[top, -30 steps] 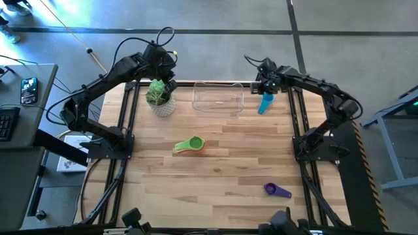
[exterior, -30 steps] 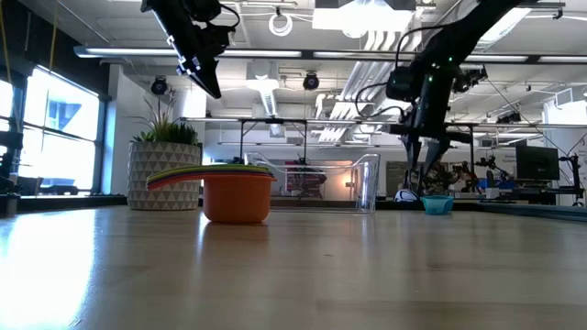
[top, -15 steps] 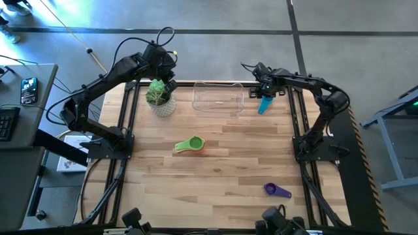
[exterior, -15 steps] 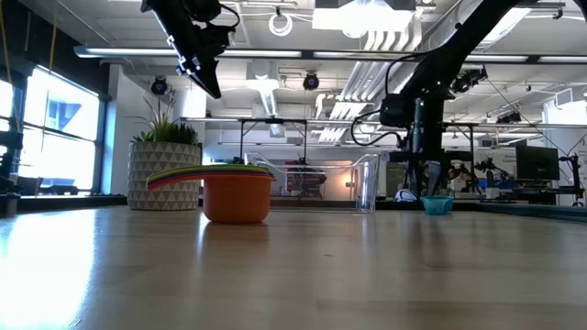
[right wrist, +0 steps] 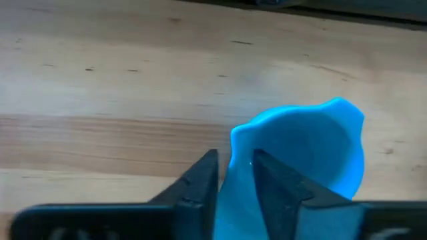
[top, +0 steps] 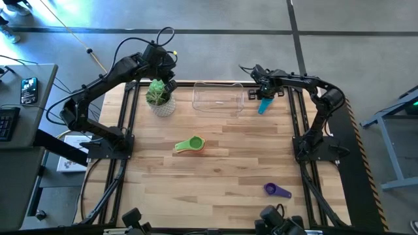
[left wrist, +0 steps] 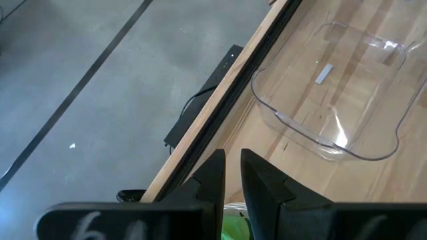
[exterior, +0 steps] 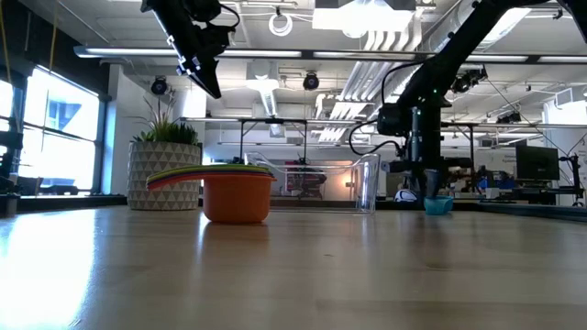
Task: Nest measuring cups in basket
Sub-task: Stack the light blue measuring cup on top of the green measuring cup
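Stacked measuring cups (exterior: 234, 190) mid-table, clear basket (exterior: 367, 183) behind, right gripper (exterior: 429, 197) down at light blue cup (exterior: 438, 204).

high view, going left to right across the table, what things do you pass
plant pot → stacked cups → basket → light blue cup → purple cup

Basket (top: 218, 98) between plant pot (top: 160, 99) and cup (top: 264, 104)
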